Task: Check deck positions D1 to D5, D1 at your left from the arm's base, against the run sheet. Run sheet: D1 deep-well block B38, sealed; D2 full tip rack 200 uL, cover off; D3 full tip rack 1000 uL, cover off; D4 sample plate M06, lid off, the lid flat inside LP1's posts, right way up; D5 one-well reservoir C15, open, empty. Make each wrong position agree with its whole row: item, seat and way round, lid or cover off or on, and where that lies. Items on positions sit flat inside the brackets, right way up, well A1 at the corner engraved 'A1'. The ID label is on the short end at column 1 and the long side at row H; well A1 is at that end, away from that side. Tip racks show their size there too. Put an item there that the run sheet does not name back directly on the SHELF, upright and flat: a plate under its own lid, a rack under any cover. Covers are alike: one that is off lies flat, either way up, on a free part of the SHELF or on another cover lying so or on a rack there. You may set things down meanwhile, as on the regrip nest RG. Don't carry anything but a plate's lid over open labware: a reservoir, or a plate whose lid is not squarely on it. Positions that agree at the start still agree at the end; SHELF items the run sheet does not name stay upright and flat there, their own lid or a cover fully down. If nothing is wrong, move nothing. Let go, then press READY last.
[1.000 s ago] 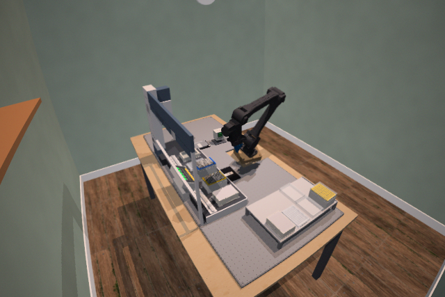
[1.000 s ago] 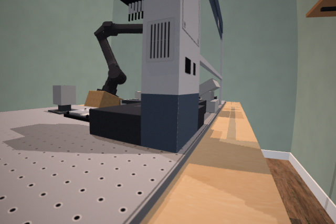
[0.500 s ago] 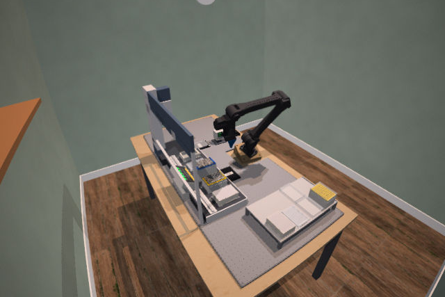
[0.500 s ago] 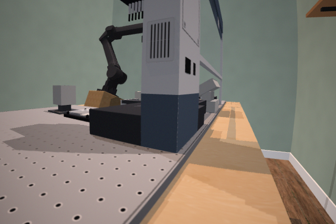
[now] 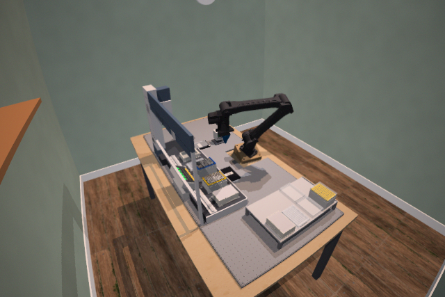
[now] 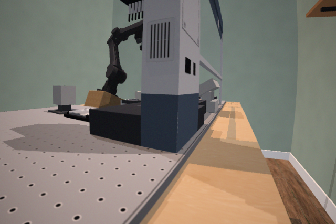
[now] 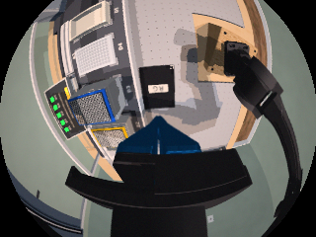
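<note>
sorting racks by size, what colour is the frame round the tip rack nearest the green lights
Blue, on the tip rack beside the green lights; the wrist view shows it best.

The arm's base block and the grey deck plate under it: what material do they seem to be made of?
The base block looks like light wood: a tan, matte surface with a faint grain. The deck plate looks like metal, perhaps anodised aluminium: flat matte grey, with a regular grid of dark round holes like a breadboard. Neither can be confirmed from looks alone.
</note>
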